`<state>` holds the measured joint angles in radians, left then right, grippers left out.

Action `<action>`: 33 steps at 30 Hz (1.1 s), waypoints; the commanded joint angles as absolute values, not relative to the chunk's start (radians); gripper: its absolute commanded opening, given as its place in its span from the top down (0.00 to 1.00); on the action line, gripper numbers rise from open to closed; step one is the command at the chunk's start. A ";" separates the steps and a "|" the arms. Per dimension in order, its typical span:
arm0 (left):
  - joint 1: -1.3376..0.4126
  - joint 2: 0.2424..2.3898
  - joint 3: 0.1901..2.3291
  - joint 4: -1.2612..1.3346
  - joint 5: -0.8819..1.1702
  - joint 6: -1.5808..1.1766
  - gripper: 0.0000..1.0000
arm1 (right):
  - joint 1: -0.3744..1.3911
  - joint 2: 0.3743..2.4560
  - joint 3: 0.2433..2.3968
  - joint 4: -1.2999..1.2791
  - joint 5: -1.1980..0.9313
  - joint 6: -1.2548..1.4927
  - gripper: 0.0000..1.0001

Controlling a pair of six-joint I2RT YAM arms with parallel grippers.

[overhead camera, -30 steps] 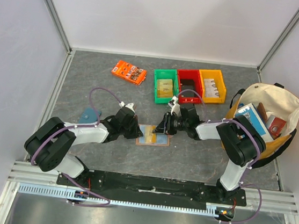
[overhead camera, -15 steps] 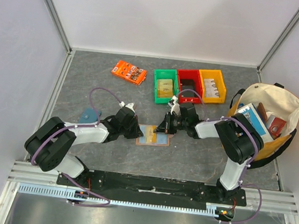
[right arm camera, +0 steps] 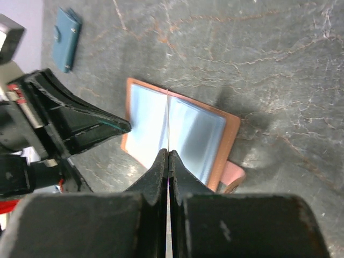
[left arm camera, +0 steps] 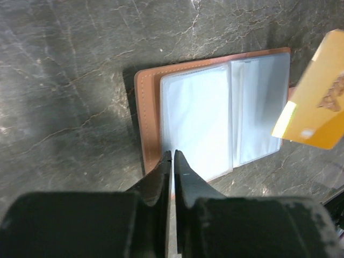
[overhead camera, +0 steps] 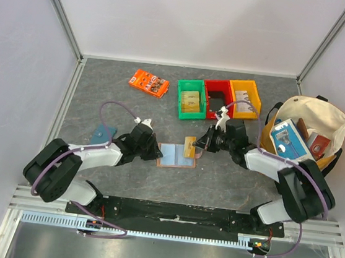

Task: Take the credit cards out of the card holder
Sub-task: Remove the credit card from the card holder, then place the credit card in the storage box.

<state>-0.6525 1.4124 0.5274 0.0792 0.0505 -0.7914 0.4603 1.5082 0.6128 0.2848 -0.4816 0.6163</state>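
— So, which step is this?
— Pulling a card. On the left, the left gripper [left arm camera: 173, 157] has its fingers pressed together, tips at the near edge of the card holder [left arm camera: 209, 115]. Whether they pinch a sleeve or just press down, I can't tell. The card holder lies open and flat on the table [overhead camera: 103, 84], between the two arms, and its clear sleeves look empty from here. At its right edge, the right gripper [right arm camera: 168, 152] is clamped on a yellow card [left arm camera: 317, 115], free of the sleeves.
— And next?
— I'd say carry the card off and set it down apart from the holder, then check the sleeves for more. The left gripper doesn't need to steady the holder meanwhile.
— The surface?
— Dark grey, stone-patterned, matte. A teal pouch [overhead camera: 102, 135] lies left and an orange packet [overhead camera: 148, 83] at the back. Then come a green bin [overhead camera: 179, 98], a red bin [overhead camera: 218, 83], a yellow bin [overhead camera: 245, 83], and a canvas bag [overhead camera: 315, 111] far right. White walls enclose it.
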 commanded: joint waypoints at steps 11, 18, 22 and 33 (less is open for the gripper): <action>-0.646 1.056 0.420 0.329 0.175 -0.865 0.10 | 0.488 1.131 0.402 0.633 -0.296 0.989 1.00; -0.646 1.000 0.359 0.570 0.275 -0.923 0.08 | 0.546 1.054 0.321 0.813 -0.216 1.080 1.00; -0.647 1.006 0.342 0.659 0.288 -0.953 0.13 | 0.597 1.049 0.308 0.874 -0.178 1.094 1.00; -0.657 1.048 0.345 0.779 0.348 -0.985 0.47 | 0.698 1.103 0.313 0.982 -0.126 1.091 1.00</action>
